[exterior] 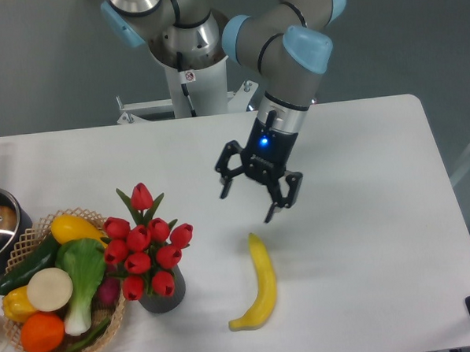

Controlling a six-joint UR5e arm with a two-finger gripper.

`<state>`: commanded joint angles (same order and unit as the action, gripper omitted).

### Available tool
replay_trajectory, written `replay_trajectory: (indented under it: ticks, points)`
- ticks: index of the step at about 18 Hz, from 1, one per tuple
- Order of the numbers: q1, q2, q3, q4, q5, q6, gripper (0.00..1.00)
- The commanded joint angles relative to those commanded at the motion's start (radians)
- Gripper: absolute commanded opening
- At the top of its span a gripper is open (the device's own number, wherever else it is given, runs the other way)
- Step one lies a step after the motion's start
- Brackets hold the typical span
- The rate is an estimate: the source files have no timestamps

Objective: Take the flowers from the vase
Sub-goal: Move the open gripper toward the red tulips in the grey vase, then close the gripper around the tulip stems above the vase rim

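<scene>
The flowers (146, 245), glossy red tulip buds with green leaves, stand in a short matte dark grey cylinder, the vase (162, 297), on the smooth white table (380, 239). At their 2 o'clock hangs the tool (249, 199), tilted, its two black fingers spread apart and holding nothing. A curved yellow banana (258, 283) lies at the vase's 3 o'clock; a woven basket (33, 234) of produce sits at 9 o'clock.
</scene>
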<state>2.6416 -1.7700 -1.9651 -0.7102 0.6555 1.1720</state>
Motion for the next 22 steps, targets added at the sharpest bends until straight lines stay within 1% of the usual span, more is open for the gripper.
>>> replay_trajectory:
  ticks: [3, 4, 5, 11, 12, 14, 15, 17, 18, 22]
  points:
    - [-0.025, -0.074, 0.018, 0.000, -0.167, 0.002, 1.00]
    - [-0.026, -0.084, 0.018, 0.000, -0.222, 0.005, 1.00]
    - [-0.026, -0.086, 0.017, 0.000, -0.253, 0.009, 1.00]
    - [-0.074, -0.092, 0.017, 0.000, -0.278, 0.008, 1.00]
    - [-0.078, -0.100, 0.021, 0.000, -0.278, 0.008, 1.00]
    - [-0.098, -0.159, 0.069, 0.000, -0.277, 0.009, 1.00]
    - [-0.110, -0.179, 0.087, 0.000, -0.277, 0.009, 1.00]
    - [-0.121, -0.192, 0.095, 0.002, -0.275, 0.009, 1.00]
    - [-0.124, -0.207, 0.097, 0.002, -0.277, 0.009, 1.00]
    - [-0.140, -0.215, 0.107, 0.002, -0.275, 0.008, 1.00]
